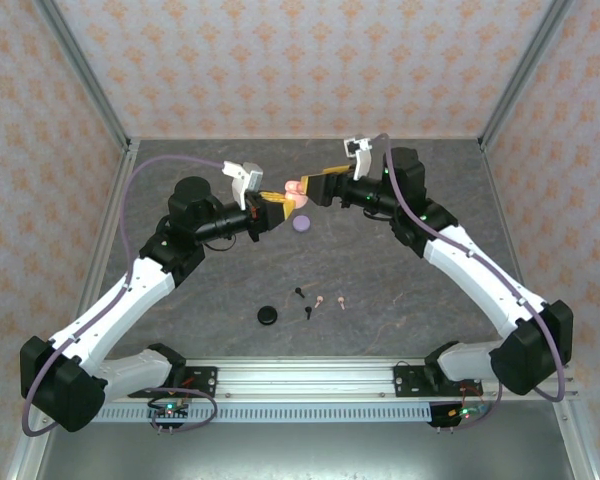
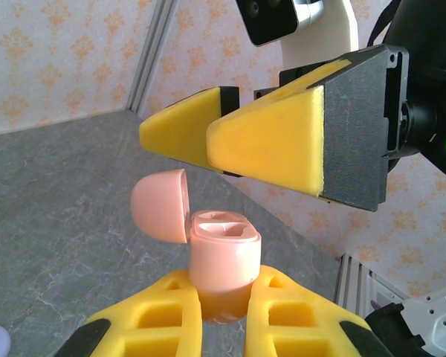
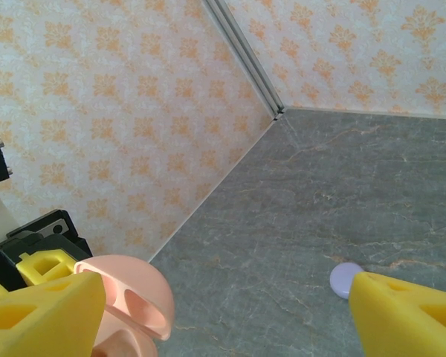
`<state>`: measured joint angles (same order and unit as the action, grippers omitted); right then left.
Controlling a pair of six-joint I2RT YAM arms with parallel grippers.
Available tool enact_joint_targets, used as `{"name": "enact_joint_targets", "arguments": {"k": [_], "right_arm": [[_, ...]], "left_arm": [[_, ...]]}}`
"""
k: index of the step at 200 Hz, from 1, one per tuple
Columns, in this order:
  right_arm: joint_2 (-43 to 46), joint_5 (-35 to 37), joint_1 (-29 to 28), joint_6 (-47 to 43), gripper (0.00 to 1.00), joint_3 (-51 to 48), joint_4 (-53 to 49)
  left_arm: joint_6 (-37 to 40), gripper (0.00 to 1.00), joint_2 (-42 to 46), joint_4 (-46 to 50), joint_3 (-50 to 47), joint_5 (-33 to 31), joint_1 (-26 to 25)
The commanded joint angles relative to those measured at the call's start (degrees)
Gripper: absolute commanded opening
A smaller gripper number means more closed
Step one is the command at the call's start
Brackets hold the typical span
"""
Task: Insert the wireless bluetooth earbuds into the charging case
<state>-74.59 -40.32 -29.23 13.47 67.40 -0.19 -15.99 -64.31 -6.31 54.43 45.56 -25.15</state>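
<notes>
**Item:** two tiny pink stemmed earbuds (image 1: 319, 301) of smooth plastic, round-headed, with two tiny black stemmed earbuds (image 1: 307, 312) beside them.
**Location:** loose on the grey stone-pattern worktop (image 1: 400, 300), near centre, just right of a black round case (image 1: 268, 315).
**Handling (judged):** very light, rigid and slick, so likely to skid or roll. Best pinched across the round head, stem hanging free to drop into a well.
**Receptacle:** small pink charging case (image 2: 224, 256) of glossy plastic, hinged lid open, both wells looking empty. It is held above the far centre, over a lilac disc (image 1: 301, 224).
**Left claw** (image 2: 224, 281): clamped on the case's lower body.
**Right claw** (image 3: 227, 294): spread wide, empty, just beside the lid.
</notes>
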Motion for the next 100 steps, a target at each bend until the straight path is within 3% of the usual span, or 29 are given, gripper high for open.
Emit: {"name": "enact_joint_targets", "arguments": {"k": [1,59,100], "right_arm": [[3.8,0.3,1.0,-0.8,0.86,0.5,-1.8],[6.1,11.5,1.2,-3.7,0.78,2.2,-26.1],[2.0,11.0,-0.2,1.8,0.69,-2.1,-33.5]], "left_arm": [[2.1,0.12,1.5,0.9,-0.1,-0.7,-0.7],[4.9,0.1,4.5,4.6,-1.2,-2.6,-0.7],[6.4,0.09,7.7,7.0,-2.8,-3.9,-0.7]]}}
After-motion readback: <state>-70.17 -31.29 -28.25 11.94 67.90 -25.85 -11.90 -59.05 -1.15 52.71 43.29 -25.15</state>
